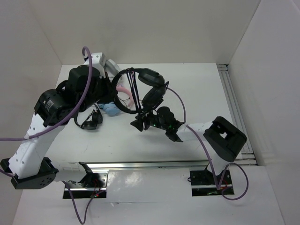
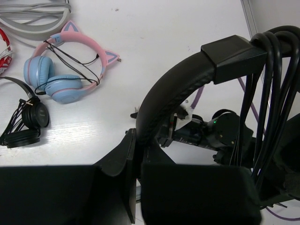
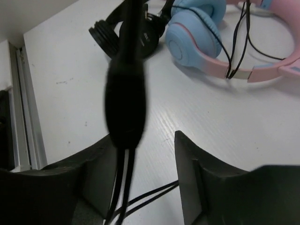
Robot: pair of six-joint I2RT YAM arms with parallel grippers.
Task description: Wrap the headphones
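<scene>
The large black headphones (image 1: 151,89) hang above the table at the middle back, with the thin black cable (image 1: 134,89) looped several times across the band. My left gripper (image 2: 138,140) is shut on the padded band (image 2: 173,89); the cable loops (image 2: 268,93) hang over the band's end piece. My right gripper (image 1: 142,121) is open just in front of the ear cups. In the right wrist view a blurred thick part of the cable (image 3: 125,98) hangs between its open fingers (image 3: 144,140), close to the left finger, and two strands (image 3: 150,198) cross below.
A pink-and-blue cat-ear pair (image 2: 65,70) and a smaller black pair (image 2: 28,122) lie on the table left of centre. A grey pair (image 2: 35,18) and a red pair (image 2: 3,47) lie at the back left. A metal rail (image 1: 236,112) runs along the right side.
</scene>
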